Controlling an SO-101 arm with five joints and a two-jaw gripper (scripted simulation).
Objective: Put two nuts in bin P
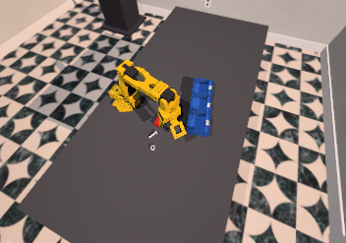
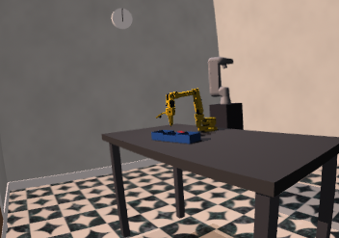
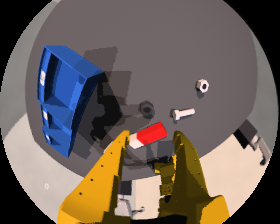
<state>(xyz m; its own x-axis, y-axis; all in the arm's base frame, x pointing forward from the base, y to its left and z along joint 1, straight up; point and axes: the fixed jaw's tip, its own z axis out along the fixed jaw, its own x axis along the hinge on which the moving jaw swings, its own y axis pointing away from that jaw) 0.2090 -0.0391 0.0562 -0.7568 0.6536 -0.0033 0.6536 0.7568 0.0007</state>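
Observation:
A silver nut (image 1: 152,148) lies on the dark table near its middle; it also shows in the wrist view (image 3: 201,85). A second, dark nut (image 3: 146,107) lies just ahead of the fingers in the wrist view. A silver bolt (image 1: 152,134) lies between them, also seen in the wrist view (image 3: 183,113). A red block (image 1: 157,122) lies under the fingertips. The blue bin (image 1: 200,106) with three compartments stands to the right; its marks are too small to read. My gripper (image 1: 174,130) hangs above the table beside the bin, fingers a narrow gap apart, holding nothing.
The arm's yellow base (image 1: 123,98) stands left of the bin. A small grey and dark piece (image 3: 246,136) lies at the right edge of the wrist view. A dark pillar (image 1: 115,0) stands beyond the table's far left corner.

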